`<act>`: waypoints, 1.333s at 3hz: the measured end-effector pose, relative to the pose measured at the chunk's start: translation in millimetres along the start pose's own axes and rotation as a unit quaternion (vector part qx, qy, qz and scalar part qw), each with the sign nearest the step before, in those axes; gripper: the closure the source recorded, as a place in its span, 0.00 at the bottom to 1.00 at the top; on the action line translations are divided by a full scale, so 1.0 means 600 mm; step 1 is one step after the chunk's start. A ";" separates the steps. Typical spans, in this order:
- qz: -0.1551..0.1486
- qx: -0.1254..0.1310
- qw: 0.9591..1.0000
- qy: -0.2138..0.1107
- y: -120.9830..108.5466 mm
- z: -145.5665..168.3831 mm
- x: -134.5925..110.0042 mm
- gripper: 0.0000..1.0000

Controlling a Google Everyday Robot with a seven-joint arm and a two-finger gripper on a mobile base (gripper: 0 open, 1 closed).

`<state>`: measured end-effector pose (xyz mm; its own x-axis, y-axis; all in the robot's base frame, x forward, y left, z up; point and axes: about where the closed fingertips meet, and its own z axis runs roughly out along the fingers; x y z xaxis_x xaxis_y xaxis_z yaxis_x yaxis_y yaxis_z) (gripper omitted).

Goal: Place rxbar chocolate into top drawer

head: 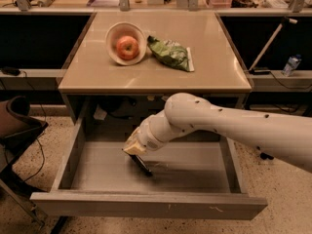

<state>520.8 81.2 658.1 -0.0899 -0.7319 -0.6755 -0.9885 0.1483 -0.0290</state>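
The top drawer (146, 206) is pulled wide open under the beige table (214, 77). My gripper (133, 150) reaches down into the drawer, left of its middle. It is opening around the rxbar chocolate (142, 165), a slim black bar that hangs tilted below the fingers. The bar's lower end is at or just above the grey drawer floor (190, 167). My white arm (229, 126) comes in from the right and crosses the drawer's right half.
On the table stand a white bowl (113, 40) with a red apple (127, 47) and a green snack bag (169, 53). A dark chair (17, 126) is at the left. Counters run on both sides, and a water bottle (291, 65) stands at the right.
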 end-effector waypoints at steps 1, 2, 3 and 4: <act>0.000 0.000 1.000 0.000 0.000 0.000 0.000 0.34; 0.000 0.000 1.000 0.000 0.000 0.000 0.000 0.11; 0.000 0.000 1.000 0.000 0.000 0.000 0.000 0.00; 0.000 0.000 1.000 0.000 0.000 0.000 0.000 0.00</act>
